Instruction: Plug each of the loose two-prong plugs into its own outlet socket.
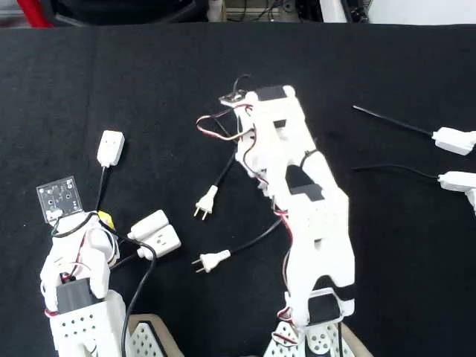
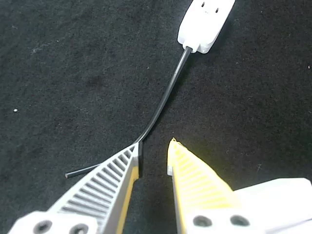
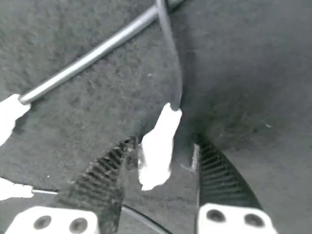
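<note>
Left end effector [image 2: 153, 146] is held narrowly open low over the desk [image 1: 357, 67], with a black cord [image 2: 165, 97] touching one fingertip. The cord's single outlet [image 2: 204, 19] lies just ahead. Right end effector [image 3: 163, 144] is opened wider; a white plug [image 3: 156, 165] is seen between its fingers, unclamped. Two outlets lie beside the left arm.

One overhead camera, two wrist cameras close to the cloth.
The high view looks steeply down over the black cloth-covered table [image 1: 387, 245] from the arms' side. The wrist cameras look past the left gripper [image 2: 155, 146] and the right gripper [image 3: 162, 146], close above the cloth. High and left wrist views share the white rectangular plastic outlet block [image 2: 204, 19].
</note>
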`<state>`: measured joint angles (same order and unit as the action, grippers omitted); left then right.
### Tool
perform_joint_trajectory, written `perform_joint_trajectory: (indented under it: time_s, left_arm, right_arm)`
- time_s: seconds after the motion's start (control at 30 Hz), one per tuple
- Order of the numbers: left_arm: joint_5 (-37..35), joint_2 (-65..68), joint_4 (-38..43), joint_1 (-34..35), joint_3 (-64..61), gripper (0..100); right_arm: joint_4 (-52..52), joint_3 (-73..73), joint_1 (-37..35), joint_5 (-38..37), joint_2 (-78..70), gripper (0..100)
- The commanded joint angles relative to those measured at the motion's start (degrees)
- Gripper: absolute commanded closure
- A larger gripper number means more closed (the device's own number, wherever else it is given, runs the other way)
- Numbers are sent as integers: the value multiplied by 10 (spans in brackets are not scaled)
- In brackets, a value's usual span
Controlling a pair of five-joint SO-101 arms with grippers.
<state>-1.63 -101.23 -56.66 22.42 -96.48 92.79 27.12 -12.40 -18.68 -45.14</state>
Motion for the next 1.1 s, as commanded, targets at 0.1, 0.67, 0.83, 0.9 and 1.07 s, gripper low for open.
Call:
perform_joint_trajectory:
  time_s: [0.1, 0.67, 0.83, 0.9, 1.07]
  left_arm:
    - [-3, -3, -1, -1, -11, 888]
    - [-3, -3, -1, -1, -11, 888]
    - [-3, -3, -1, -1, -11, 888]
    - [-3, -3, -1, -1, -11, 888]
    - [-3, -3, -1, -1, -11, 888]
  right_arm:
    - [5, 54, -3, 11, -13, 959]
    - [8, 80, -3, 18, -12, 982]
    - [6, 83, -4, -1, -12, 935]
    - [6, 83, -4, -2, -12, 923]
    - [9, 102, -10, -2, -14, 925]
